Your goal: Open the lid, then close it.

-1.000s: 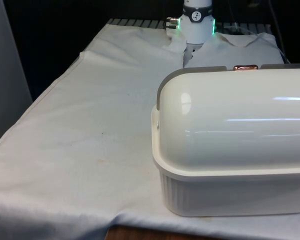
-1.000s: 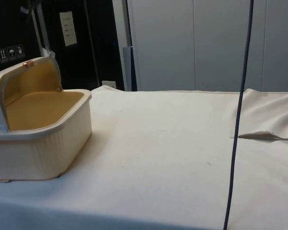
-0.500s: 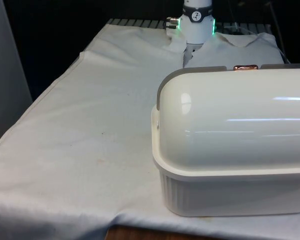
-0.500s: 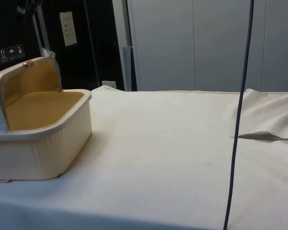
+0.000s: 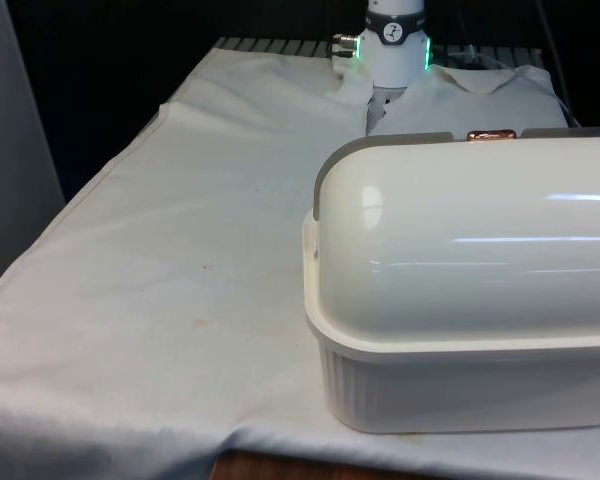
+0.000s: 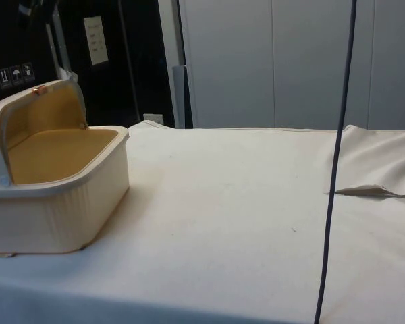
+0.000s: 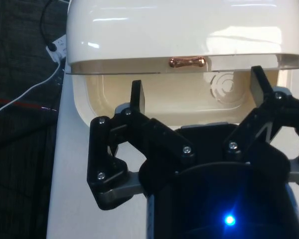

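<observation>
The bread box sits at the side view's left on the cloth-covered surface, its lid rolled back. The claw hangs spread wide before the copper handle, holding nothing.

No readable text — wall signs and sheet too small.
</observation>
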`<state>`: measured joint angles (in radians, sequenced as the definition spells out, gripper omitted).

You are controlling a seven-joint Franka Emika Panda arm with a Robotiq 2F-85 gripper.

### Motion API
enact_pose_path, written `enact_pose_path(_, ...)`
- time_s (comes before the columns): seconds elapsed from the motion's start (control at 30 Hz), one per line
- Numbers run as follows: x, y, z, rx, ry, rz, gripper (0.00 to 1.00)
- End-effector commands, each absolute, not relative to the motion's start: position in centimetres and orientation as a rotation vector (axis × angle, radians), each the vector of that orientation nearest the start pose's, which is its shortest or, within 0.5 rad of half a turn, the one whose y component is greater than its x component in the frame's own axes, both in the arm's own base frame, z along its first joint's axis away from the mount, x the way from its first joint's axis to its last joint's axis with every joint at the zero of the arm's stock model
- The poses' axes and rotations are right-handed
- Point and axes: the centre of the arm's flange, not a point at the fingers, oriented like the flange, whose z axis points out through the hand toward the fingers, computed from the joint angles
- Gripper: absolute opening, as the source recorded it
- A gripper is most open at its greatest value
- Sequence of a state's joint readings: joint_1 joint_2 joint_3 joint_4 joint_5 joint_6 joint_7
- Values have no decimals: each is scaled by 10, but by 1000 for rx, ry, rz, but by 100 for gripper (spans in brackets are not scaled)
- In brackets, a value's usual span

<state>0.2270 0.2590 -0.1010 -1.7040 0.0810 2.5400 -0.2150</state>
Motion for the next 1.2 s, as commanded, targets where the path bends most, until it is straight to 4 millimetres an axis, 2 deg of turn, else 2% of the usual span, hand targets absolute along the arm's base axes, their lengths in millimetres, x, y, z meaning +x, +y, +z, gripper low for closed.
enact_pose_path(0.0, 675, 91, 505, -2963, -444, -895, 100)
enact_pose_path(0.33, 680, 92, 503, -2962, -445, -911, 100)
enact_pose_path(0.63, 700, 92, 497, -2958, -417, -932, 100)
enact_pose_path(0.67, 697, 92, 499, -2962, -425, -932, 100)
enact_pose_path(1.17, 726, 91, 460, -2970, -359, -897, 100)
